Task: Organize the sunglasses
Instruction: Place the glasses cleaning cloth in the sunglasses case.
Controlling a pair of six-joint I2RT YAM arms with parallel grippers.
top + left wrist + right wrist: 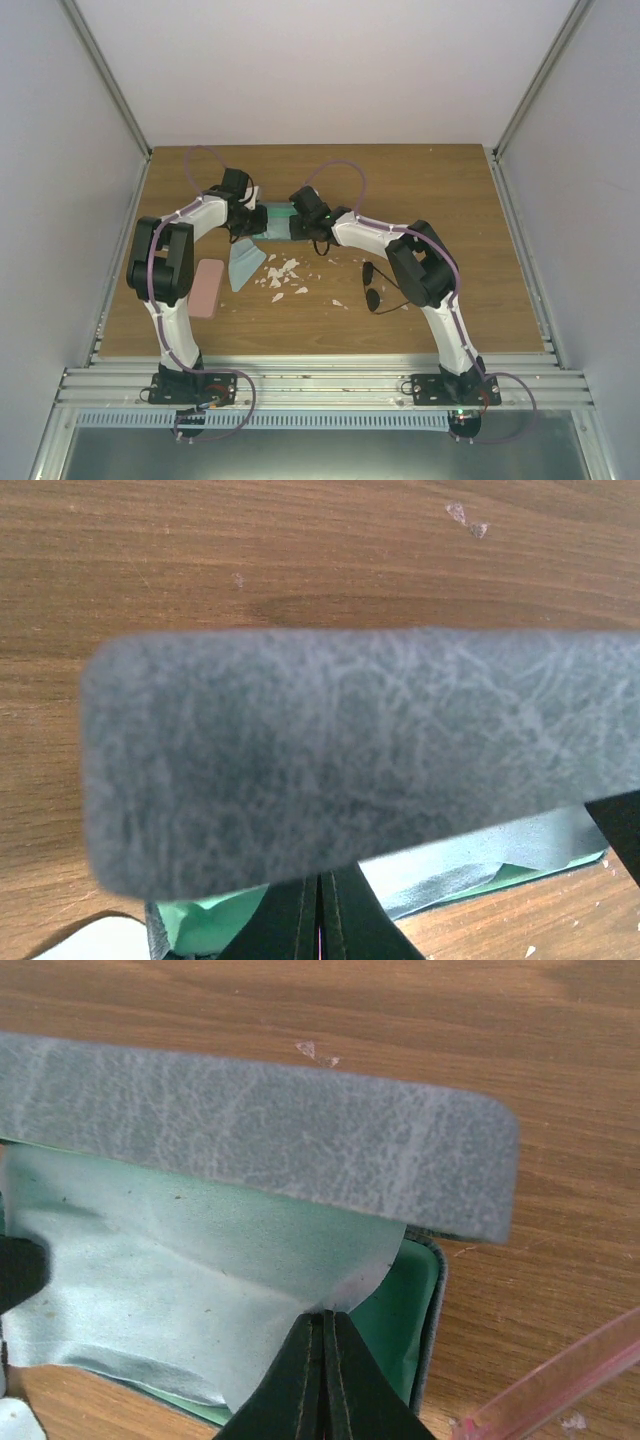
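The dark sunglasses (378, 287) lie on the table beside the right arm, away from both grippers. A pink frame piece of the pink sunglasses (560, 1385) shows at the lower right of the right wrist view. A blue-grey case (276, 222) lies open between the grippers. My left gripper (320, 885) is shut, its tips hidden under the raised grey lid (340, 750), which lies over them. My right gripper (325, 1318) is shut on the light blue cloth (180, 1260) lying in the case's green interior (405, 1300).
A second light blue cloth (243, 263) lies in front of the case, with a pink case (207, 288) to its left by the left arm. Several white scraps (280, 275) are scattered on the wooden table (450, 190). Walls enclose the sides and back.
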